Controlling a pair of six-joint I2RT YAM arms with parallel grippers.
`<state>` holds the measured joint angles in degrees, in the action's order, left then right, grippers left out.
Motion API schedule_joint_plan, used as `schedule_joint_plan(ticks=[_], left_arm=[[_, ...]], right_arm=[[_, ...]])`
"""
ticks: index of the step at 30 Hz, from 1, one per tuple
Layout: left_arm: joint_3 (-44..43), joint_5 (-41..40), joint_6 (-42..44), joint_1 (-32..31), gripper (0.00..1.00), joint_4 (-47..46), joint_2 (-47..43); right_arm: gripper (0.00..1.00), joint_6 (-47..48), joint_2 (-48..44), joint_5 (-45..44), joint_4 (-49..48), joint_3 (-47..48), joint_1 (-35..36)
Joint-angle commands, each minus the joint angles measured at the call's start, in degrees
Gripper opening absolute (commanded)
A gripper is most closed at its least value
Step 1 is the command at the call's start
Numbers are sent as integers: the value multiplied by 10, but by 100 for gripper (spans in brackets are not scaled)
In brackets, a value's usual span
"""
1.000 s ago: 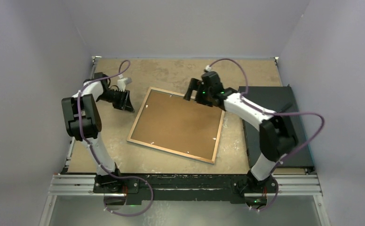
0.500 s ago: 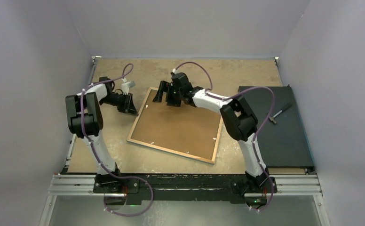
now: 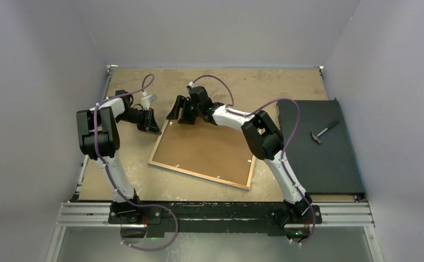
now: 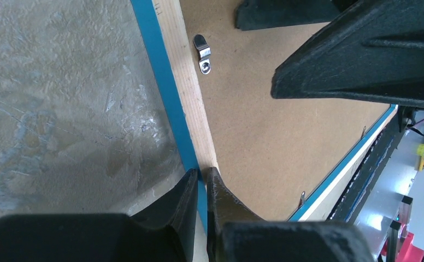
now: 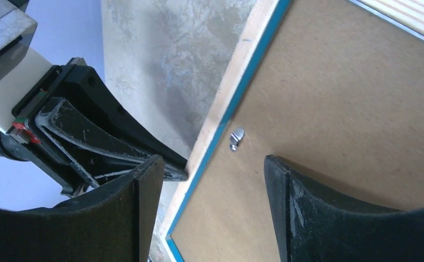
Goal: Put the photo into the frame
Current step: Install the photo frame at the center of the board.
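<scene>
**Two pincers at one frame corner**

Frame (image 3: pixel 198 174) lies face down mid-worktop (image 3: pixel 210 82), with the brown backing board (image 3: pixel 207 143) seated in it. My left pincer (image 4: pixel 201 177) is pinched narrow on the rim at the frame's 10 o'clock. My right pincer (image 3: pixel 179 115) hangs wide above that corner, over a metal clip (image 5: pixel 236 138). Hammer (image 3: pixel 322 131) sits on a black mat (image 3: pixel 319 158) at 3 o'clock.

Pale bare-wood frame (image 4: pixel 190 103) rim, matt brown fibreboard backing (image 4: pixel 270 147), shiny metal clip (image 4: pixel 202 53) — rough, mottled table (image 4: pixel 62 109).
</scene>
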<state>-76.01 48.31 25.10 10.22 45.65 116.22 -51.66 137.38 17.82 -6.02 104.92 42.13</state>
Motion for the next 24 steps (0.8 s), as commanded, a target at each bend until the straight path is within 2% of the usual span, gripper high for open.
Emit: schedule_joint_plan(ticks=[1, 6, 17, 24], left_arm=[[18, -18, 10, -6, 7, -26, 8], [20, -22, 8, -7, 6, -28, 6], [22, -32, 9, -7, 6, -29, 1], [23, -31, 11, -7, 5, -28, 0]], right_arm=[[68, -24, 22, 27, -15, 39, 8], [63, -36, 43, 38, -16, 55, 16], [61, -44, 57, 43, -21, 61, 20], [61, -22, 71, 37, 14, 88, 20]])
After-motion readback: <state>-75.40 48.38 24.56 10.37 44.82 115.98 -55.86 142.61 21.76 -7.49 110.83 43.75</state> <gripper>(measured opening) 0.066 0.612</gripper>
